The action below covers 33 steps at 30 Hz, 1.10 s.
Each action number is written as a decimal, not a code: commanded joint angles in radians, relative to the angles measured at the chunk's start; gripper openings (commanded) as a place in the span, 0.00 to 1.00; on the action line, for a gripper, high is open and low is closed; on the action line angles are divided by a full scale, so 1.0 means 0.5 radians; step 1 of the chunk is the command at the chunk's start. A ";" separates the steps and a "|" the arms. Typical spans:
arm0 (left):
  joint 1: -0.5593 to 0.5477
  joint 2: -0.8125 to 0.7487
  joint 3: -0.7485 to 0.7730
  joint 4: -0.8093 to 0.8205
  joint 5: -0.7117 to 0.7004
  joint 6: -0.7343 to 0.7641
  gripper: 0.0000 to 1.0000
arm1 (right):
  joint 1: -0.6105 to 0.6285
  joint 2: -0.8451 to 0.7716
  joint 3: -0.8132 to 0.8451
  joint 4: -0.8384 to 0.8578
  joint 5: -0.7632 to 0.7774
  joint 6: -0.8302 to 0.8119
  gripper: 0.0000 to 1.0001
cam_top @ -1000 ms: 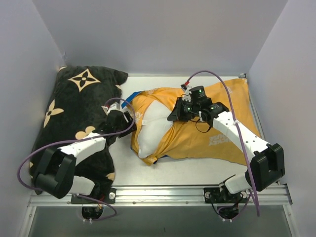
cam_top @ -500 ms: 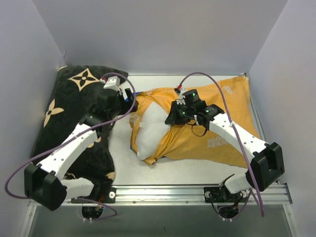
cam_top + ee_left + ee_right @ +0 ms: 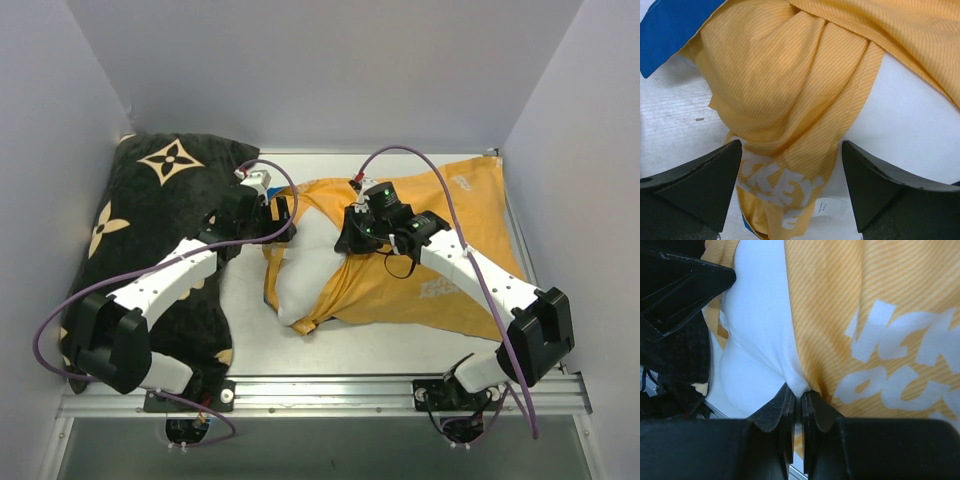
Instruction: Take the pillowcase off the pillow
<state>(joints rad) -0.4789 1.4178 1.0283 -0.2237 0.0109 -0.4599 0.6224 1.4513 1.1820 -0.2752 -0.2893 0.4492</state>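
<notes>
Seen from above, the left arm (image 3: 165,280) is slanting from its base at the lower left up and to the right across a black pillow (image 3: 140,200) with tan flower marks. The left gripper (image 3: 283,212) is hovering at the left end of the pillowcase (image 3: 440,280). The pillowcase is lying right side out, orange-yellow, across the middle and right of the table (image 3: 400,350). The pillow (image 3: 305,258), plain white, is bulging out of the pillowcase's left opening. The right arm (image 3: 480,275) is slanting from the lower right up and to the left over the orange fabric. The right gripper (image 3: 350,238) is pointing down at the line where white meets orange. In the left wrist view, the left gripper (image 3: 792,190) is standing wide open, its two dark fingers (image 3: 705,185) spread on either side of a twisted band of the pillowcase (image 3: 790,85) and gripping nothing. White lettering is showing on the band between them and a blue patch of the cover's other side at the upper left, with the pillow (image 3: 910,125) on the right and the table (image 3: 665,125) on the left. In the right wrist view, the right gripper (image 3: 796,400) is pressed together, pinching a pucker of the pillow (image 3: 760,340) right beside the edge of the pillowcase (image 3: 840,315). Whether the orange edge is also caught cannot be told. The black pillow (image 3: 680,365) is showing at the left.
</notes>
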 commanded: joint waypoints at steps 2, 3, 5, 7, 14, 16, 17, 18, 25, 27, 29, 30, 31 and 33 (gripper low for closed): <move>-0.015 -0.001 0.008 0.119 0.074 -0.022 0.89 | 0.041 -0.016 0.057 -0.069 0.011 -0.015 0.00; -0.024 0.002 -0.007 0.143 0.037 -0.028 0.89 | 0.038 -0.022 0.051 -0.072 0.017 -0.012 0.00; -0.027 0.021 0.005 0.138 0.006 -0.050 0.86 | 0.038 -0.040 0.047 -0.069 0.026 -0.015 0.00; -0.024 0.066 0.030 0.064 -0.164 -0.098 0.80 | 0.038 -0.056 0.035 -0.069 0.026 -0.015 0.00; 0.065 0.300 0.143 -0.013 -0.595 -0.286 0.26 | 0.016 -0.251 -0.106 -0.069 0.039 -0.018 0.00; 0.090 0.364 0.152 0.012 -0.635 -0.323 0.16 | -0.011 -0.313 -0.146 -0.069 0.042 0.003 0.00; 0.102 0.383 0.155 0.024 -0.669 -0.356 0.12 | -0.030 -0.371 -0.170 -0.069 0.039 0.013 0.00; 0.126 0.398 0.155 0.036 -0.678 -0.372 0.11 | -0.085 -0.402 -0.216 -0.072 0.036 0.025 0.00; 0.231 0.670 0.216 0.153 -0.599 -0.436 0.06 | -0.340 -0.629 -0.358 -0.069 -0.102 0.068 0.00; 0.203 0.757 0.235 0.186 -0.568 -0.433 0.04 | -0.328 -0.620 -0.355 -0.072 -0.151 0.050 0.00; 0.200 0.803 0.217 0.236 -0.528 -0.455 0.04 | -0.282 -0.581 -0.324 -0.072 -0.176 0.028 0.00; 0.203 0.821 0.211 0.293 -0.495 -0.461 0.04 | -0.248 -0.565 -0.309 -0.078 -0.155 0.001 0.00; 0.206 0.852 0.205 0.327 -0.430 -0.479 0.04 | -0.178 -0.547 -0.293 -0.091 -0.133 -0.018 0.00; 0.203 0.849 0.156 0.413 -0.366 -0.485 0.04 | -0.098 -0.470 -0.220 -0.127 -0.093 -0.061 0.00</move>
<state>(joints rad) -0.4114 1.8191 1.1191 -0.1059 -0.1402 -0.6968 0.5243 1.1988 1.0084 -0.2611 -0.3443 0.4652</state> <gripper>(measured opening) 0.068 0.074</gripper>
